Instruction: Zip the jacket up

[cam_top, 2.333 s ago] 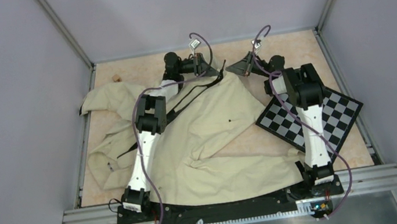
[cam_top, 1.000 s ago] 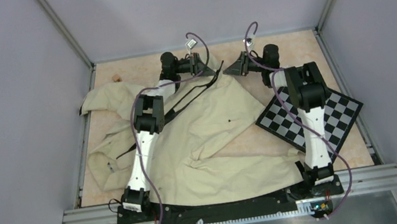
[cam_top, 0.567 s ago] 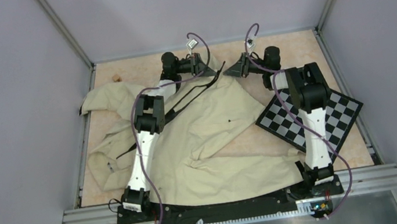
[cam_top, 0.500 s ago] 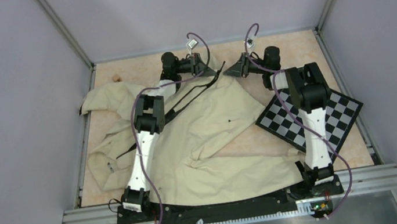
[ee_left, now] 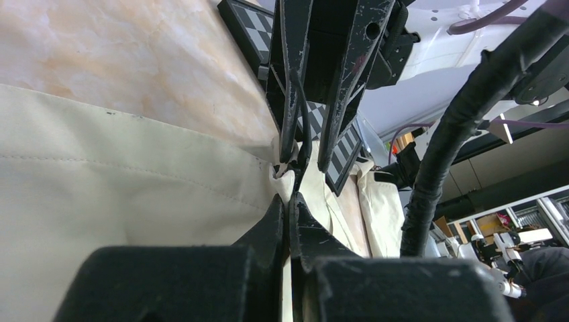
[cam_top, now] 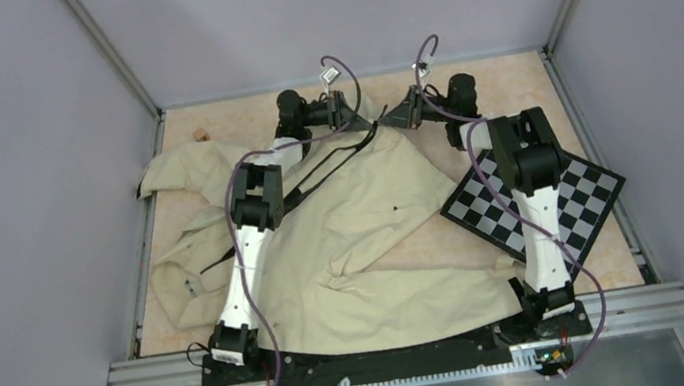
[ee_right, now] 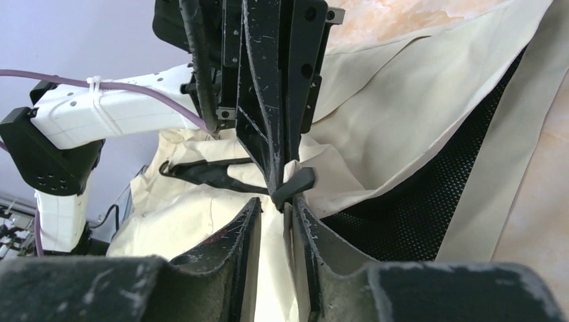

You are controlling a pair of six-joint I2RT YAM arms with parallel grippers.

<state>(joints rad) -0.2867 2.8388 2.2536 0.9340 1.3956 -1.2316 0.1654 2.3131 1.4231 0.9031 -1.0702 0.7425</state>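
The jacket (cam_top: 365, 240) lies spread over the table (cam_top: 505, 89). The left gripper (ee_left: 288, 201) is pressed together on its far corner and holds the zipper end up. The right gripper (ee_right: 275, 199), jaws slightly apart, sits at the black tab (ee_right: 293, 184), probably to catch it.

The jacket (cam_top: 375, 239) is lying as soft, matt cream cloth, creasing all over, its lining (ee_right: 429, 201) showing as coarse black mesh. The table (cam_top: 515, 88) is looking smooth and marbled in peach. The checkerboard (cam_top: 590, 188) is looking flat and matt. The fingers (ee_right: 305, 248) are showing scuffed black plastic, the arm (cam_top: 541, 236) is wearing glossy white plastic, and the rails (cam_top: 141, 375) are gleaming like brushed metal.
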